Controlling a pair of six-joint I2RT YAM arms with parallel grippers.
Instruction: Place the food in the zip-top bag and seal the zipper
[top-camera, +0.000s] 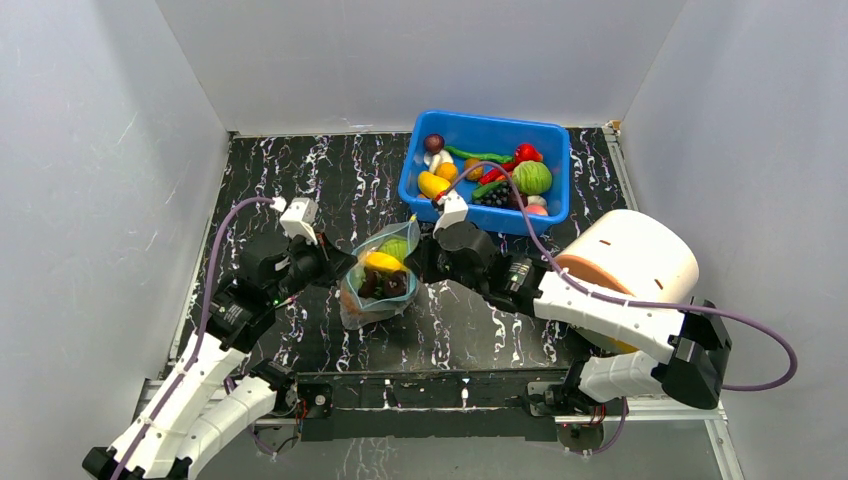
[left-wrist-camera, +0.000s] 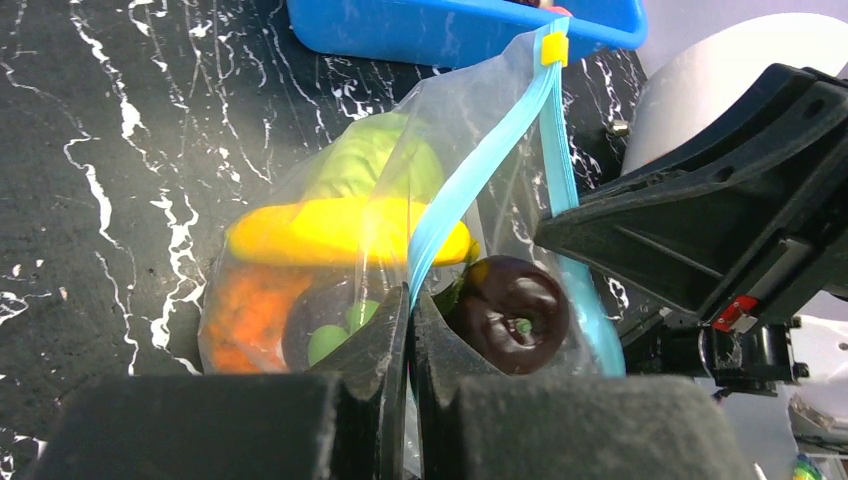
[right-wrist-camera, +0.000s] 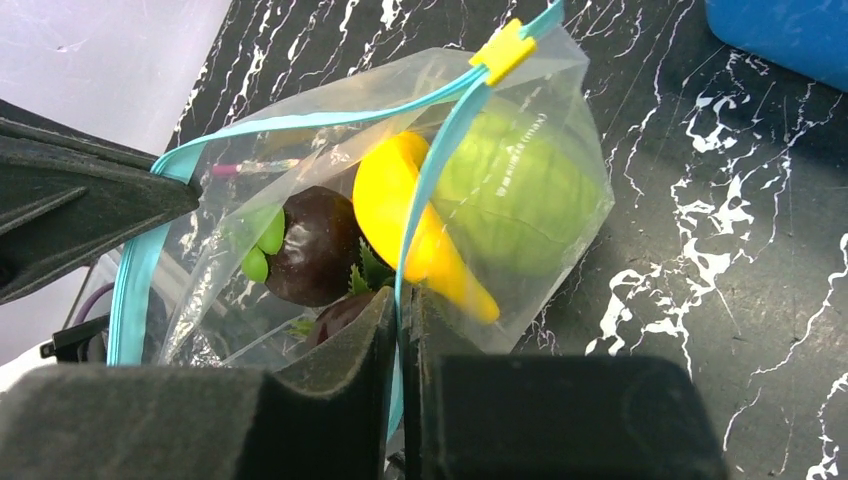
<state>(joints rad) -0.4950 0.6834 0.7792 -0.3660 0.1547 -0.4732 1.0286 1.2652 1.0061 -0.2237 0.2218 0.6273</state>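
Left gripper (left-wrist-camera: 408, 300) and right gripper (right-wrist-camera: 400, 305) pinch the zip-top bag (right-wrist-camera: 540, 130) zipper (left-wrist-camera: 470, 180). A blue bin (top-camera: 490, 120) is at the table (top-camera: 300, 180) far edge, a white drum (top-camera: 640, 250) at its right edge. All the views show the yellow slider (right-wrist-camera: 503, 50).

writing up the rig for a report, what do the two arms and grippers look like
Both arms are white-shelled links with black joints: left arm, right arm. A thin purple cable runs along each to a small white block at the wrist. The left gripper and right gripper have matte black wedge-shaped fingers.
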